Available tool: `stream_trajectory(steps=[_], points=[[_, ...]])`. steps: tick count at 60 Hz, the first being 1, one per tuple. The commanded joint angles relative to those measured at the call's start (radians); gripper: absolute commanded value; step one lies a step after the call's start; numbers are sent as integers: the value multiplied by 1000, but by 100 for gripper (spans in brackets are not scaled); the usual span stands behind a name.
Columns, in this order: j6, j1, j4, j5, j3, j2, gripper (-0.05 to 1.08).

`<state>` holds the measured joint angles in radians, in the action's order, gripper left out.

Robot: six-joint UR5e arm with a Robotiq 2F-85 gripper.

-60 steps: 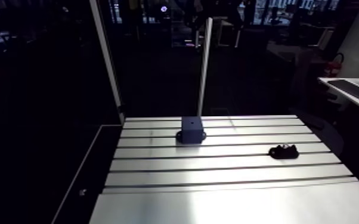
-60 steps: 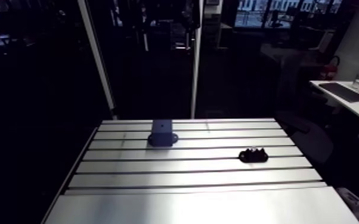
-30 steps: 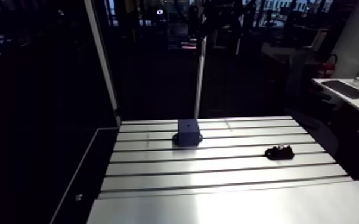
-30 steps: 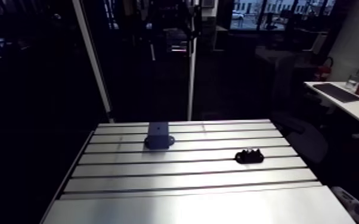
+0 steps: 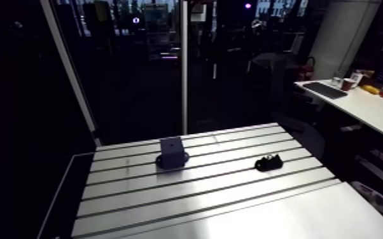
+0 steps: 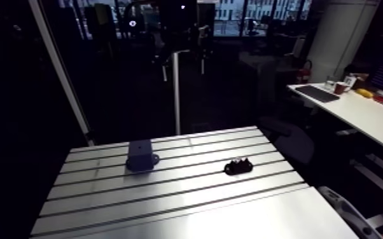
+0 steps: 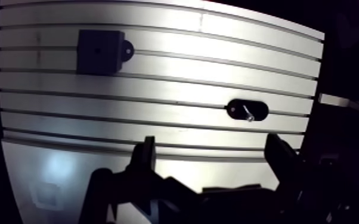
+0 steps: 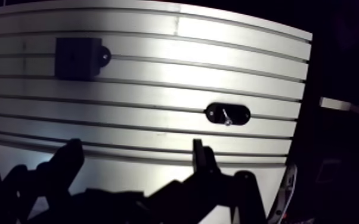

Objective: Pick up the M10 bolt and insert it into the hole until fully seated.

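Two dark fingers point(image 7: 146, 159) stand wide apart, empty, high above the slotted aluminium tabletop point(image 7: 158, 128). Ahead of them the small silvery M10 bolt point(image 7: 249, 113) lies in a black oval holder point(image 7: 235, 109). Well beyond sits the dark square block point(image 7: 100, 52) with its hole. Only the arm view has swung since earlier; nothing on the tabletop has moved, so the approach is probably just beginning.
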<state>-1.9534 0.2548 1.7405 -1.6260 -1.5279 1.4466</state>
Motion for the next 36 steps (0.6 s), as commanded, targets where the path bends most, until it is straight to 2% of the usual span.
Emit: stream_trajectory(steps=[1,4,10,17,19,36], points=[[-81,78,78,12,-72,5,1],[-88,86,85,17,-76,4,1],[-98,118,98,38,-91,4,1],[-98,143,112,48,-100,-2,1],[-100,151,126,57,-110,-5,1],[-170,180,221,62,-170,-11,1]])
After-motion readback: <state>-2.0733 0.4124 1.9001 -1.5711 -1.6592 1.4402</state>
